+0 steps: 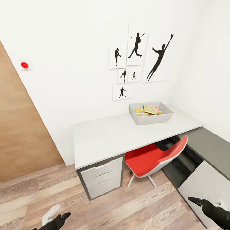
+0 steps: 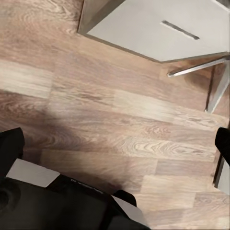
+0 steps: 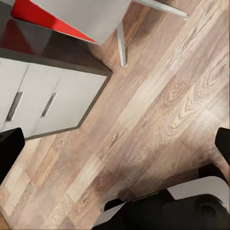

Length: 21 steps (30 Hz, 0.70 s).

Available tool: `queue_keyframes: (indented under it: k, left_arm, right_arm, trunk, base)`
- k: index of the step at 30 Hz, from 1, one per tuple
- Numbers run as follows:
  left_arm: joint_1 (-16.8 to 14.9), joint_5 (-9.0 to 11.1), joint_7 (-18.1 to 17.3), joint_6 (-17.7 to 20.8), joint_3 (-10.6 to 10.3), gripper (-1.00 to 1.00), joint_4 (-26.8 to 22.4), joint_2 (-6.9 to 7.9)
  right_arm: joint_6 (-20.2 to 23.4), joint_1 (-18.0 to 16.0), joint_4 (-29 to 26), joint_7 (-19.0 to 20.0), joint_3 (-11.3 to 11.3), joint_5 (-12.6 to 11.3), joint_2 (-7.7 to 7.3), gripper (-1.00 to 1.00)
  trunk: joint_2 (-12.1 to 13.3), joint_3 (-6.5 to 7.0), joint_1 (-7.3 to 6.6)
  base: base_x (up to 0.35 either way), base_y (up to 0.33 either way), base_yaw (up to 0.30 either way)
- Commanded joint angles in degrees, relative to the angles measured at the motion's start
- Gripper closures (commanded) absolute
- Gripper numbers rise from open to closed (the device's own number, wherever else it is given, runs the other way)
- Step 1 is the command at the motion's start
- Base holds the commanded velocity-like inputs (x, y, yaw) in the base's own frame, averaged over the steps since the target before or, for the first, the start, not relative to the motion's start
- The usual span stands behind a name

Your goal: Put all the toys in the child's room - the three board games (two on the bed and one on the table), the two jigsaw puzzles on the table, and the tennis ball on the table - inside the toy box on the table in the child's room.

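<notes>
Worktop [image 1: 108, 137] stands against the white wall, its broad grey surface bare from the near-left corner across to the toy box [image 1: 151, 119], which sits near the far right end, close to the wall. Inside the toy box lie colourful flat pieces, probably jigsaw puzzles [image 1: 147, 111] or game boxes; which is hard to tell. A drawer unit [image 1: 103, 177] fills the space under the worktop's left end, and a red chair [image 1: 156, 158] is tucked partly under the right half, its seat jutting out over the wood floor [image 1: 95, 207]. A low dark cabinet [image 1: 207, 159] runs along the right wall, narrowing the floor beside the chair. Silhouette pictures [image 1: 137, 60] hang above the worktop.

The left tool [image 2: 115, 143] hangs low over open floor near the drawer unit, fingers spread wide and holding nothing. The right tool [image 3: 115, 143] hangs over floor beside the cabinet, also spread wide and empty.
</notes>
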Motion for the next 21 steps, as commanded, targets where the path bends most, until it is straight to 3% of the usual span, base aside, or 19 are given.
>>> queue_keyframes:
  k: [1,2,4,5,9,10,14,15,18,19,20,21]
  left_arm:
    - [-0.1,-0.9,0.0,-0.4,-0.2,-1.00,3.6,-0.62]
    - [-0.1,-0.9,0.0,-0.4,-0.2,-1.00,3.6,-0.62]
    - [-0.3,-2.2,-0.2,-1.2,-0.2,-1.00,7.8,-1.40]
    - [-0.3,-2.2,-0.2,-1.2,-0.2,-1.00,7.8,-1.40]
    - [-1.0,-4.5,-0.4,-3.5,-0.1,-1.00,16.6,-3.21]
    - [-1.0,-4.5,-0.4,-3.5,-0.1,-1.00,16.6,-3.21]
    - [-1.9,-7.3,-0.5,-6.9,-0.1,-1.00,24.6,-4.94]
    - [-1.9,-7.3,-0.5,-6.9,-0.1,-1.00,24.6,-4.94]
    - [-2.3,-8.9,-0.5,-9.1,-0.1,-1.00,28.9,-5.66]
    - [-2.3,-8.9,-0.5,-9.1,-0.1,-1.00,28.9,-5.66]
    - [-2.5,-9.5,-0.5,-10.4,0.1,-1.00,31.0,-5.90]
    - [-2.5,-9.5,-0.5,-10.4,0.1,-1.00,31.0,-5.90]
  right_arm:
    - [-2.6,0.1,3.3,1.7,3.8,3.6,0.73,-1.00]
    - [-2.6,0.1,3.3,1.7,3.8,3.6,0.73,-1.00]
    - [-6.6,0.1,7.0,3.1,8.4,7.1,1.22,-1.00]
    - [-6.6,0.1,7.0,3.1,8.4,7.1,1.22,-1.00]
    - [-15.9,0.0,14.5,5.0,17.7,12.2,1.92,-1.00]
    - [-15.9,0.0,14.5,5.0,17.7,12.2,1.92,-1.00]
    - [-22.6,-0.5,21.9,5.4,25.1,14.5,4.15,-1.00]
    - [-22.6,-0.5,21.9,5.4,25.1,14.5,4.15,-1.00]
    - [-25.3,-1.4,27.2,5.2,28.3,15.7,6.95,-1.00]
    - [-25.3,-1.4,27.2,5.2,28.3,15.7,6.95,-1.00]
    - [-26.3,-2.8,31.1,4.3,29.6,17.0,8.85,-1.00]
    - [-26.3,-2.8,31.1,4.3,29.6,17.0,8.85,-1.00]
  trunk:
    - [-0.1,0.00,0.04]
    - [-0.1,0.09,0.04]
    - [-0.1,0.28,0.04]
    - [-0.1,0.37,0.04]
    - [-0.1,0.75,0.04]
    - [-0.1,0.84,0.04]
    - [-0.1,1.21,0.04]
    - [-0.1,1.31,0.04]
    - [-0.1,1.59,0.04]
    - [-0.1,1.68,0.04]
    - [-0.1,1.78,0.04]
    - [-0.1,1.87,0.04]
  base:
    - [0.000,0.000,-0.080]
    - [0.000,0.000,-0.080]
    - [0.000,0.000,-0.081]
    - [0.000,0.000,-0.082]
    - [0.000,0.000,-0.086]
    - [0.000,0.000,-0.088]
    - [0.000,0.000,-0.089]
    - [0.000,0.000,-0.089]
    - [0.000,0.000,-0.089]
    - [0.000,0.000,-0.089]
    - [0.000,0.000,-0.089]
    - [0.000,0.000,-0.089]
